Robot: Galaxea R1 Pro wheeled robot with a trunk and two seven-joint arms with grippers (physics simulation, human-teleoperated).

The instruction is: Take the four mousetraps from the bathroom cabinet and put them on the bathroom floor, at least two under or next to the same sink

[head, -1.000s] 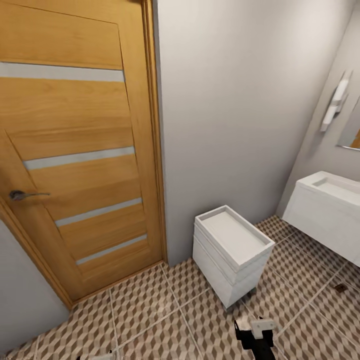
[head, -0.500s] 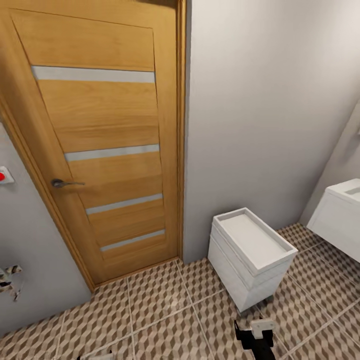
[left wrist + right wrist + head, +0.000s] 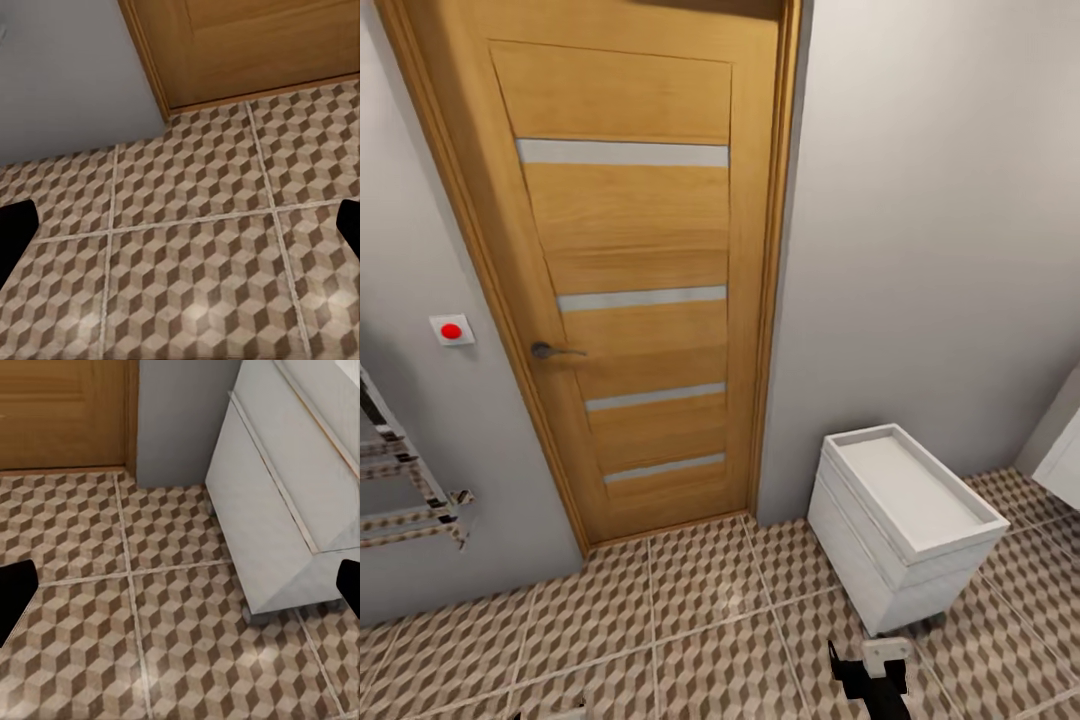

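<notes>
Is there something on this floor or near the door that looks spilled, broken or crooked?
Nothing stands out. The bathroom floor shows no spill, the wooden door is shut and straight, and the white drawer unit stands level with its drawers closed.

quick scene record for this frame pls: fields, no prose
room: bathroom, robot in transit
floor: cube-pattern tiles
door: wooden door, shut, lever handle
wall: red button switch; towel rail
furniture: white drawer unit standing on the floor beside the wall
sink: white corner at frame edge
mousetraps: none seen
left end effector: open, empty
right end effector: open, empty
</notes>
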